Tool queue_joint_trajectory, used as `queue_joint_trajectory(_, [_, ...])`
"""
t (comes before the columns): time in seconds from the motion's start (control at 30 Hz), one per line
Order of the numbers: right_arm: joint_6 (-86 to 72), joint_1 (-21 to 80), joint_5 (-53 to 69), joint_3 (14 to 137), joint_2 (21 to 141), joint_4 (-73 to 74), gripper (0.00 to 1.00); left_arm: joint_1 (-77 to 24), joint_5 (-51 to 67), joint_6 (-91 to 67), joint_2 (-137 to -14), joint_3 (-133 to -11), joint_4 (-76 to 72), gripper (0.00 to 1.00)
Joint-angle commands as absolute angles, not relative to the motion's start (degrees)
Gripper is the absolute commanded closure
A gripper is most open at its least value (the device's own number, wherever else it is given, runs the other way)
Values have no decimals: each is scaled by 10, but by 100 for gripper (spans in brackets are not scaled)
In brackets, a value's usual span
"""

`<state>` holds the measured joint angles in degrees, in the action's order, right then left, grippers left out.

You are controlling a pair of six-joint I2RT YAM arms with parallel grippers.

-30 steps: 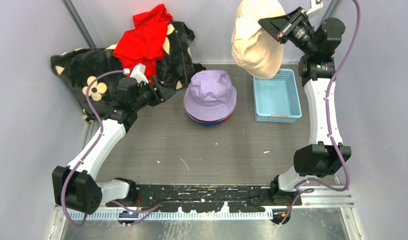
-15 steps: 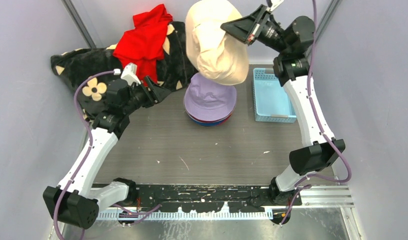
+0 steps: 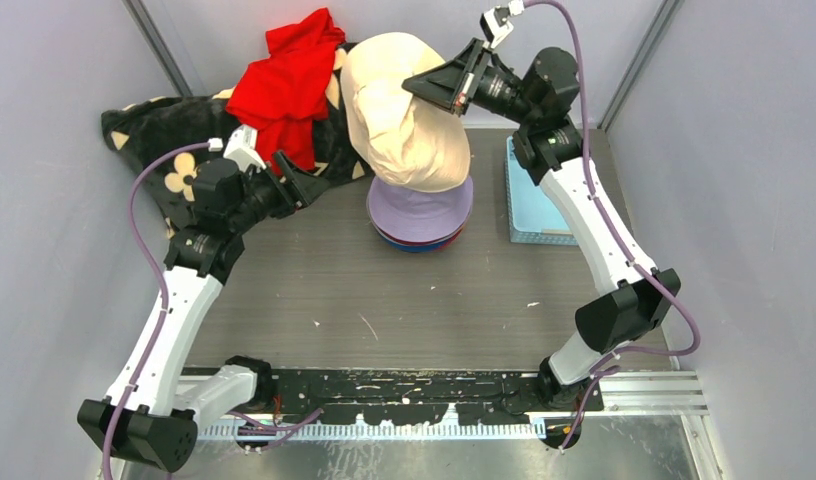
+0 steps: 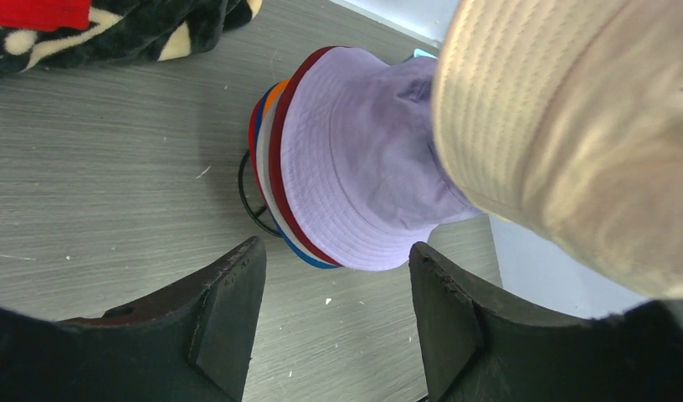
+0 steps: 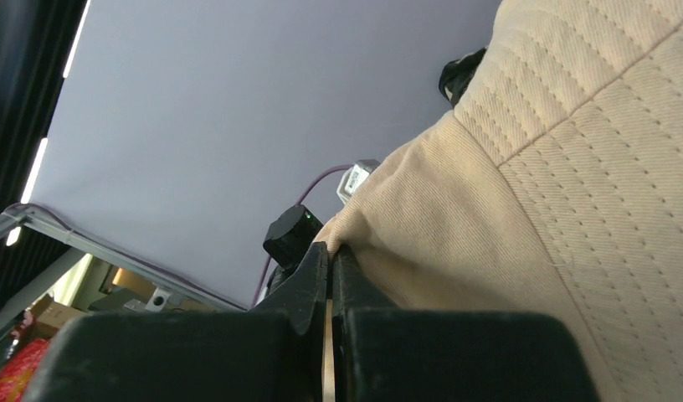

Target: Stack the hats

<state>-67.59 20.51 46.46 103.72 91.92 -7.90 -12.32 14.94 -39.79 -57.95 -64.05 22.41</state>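
Above grey wood-grain table point(image 3: 314, 290), pale walls point(image 3: 64, 200) around, right jaws pinching cream hat point(image 3: 404, 120), left jaws wide.

Bright, even light, soft shadows; cream hat point(image 4: 572, 126) slightly blurred near the lens.

Left arm point(image 3: 169, 330), right arm point(image 3: 594, 225): long white links, chunky black joints and bases. Purple cable point(image 3: 132, 215) loops along each arm. Fingers point(image 4: 225, 310) matte black, wedge-shaped. Both bolted to a black rail point(image 3: 414, 385), scuffed.
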Motion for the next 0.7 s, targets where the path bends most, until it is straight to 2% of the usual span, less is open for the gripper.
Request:
queue_joint_trajectory(0.0, [-697, 220, 448, 1015, 911, -137, 99, -113, 163, -390, -579, -679, 236, 36])
queue_joint_trajectory(0.3, [-755, 228, 444, 956, 906, -200, 99, -100, 187, -405, -589, -678, 228, 36])
queue_joint_trajectory(0.67, [-741, 213, 413, 895, 879, -164, 99, -97, 192, -409, -590, -671, 223, 36])
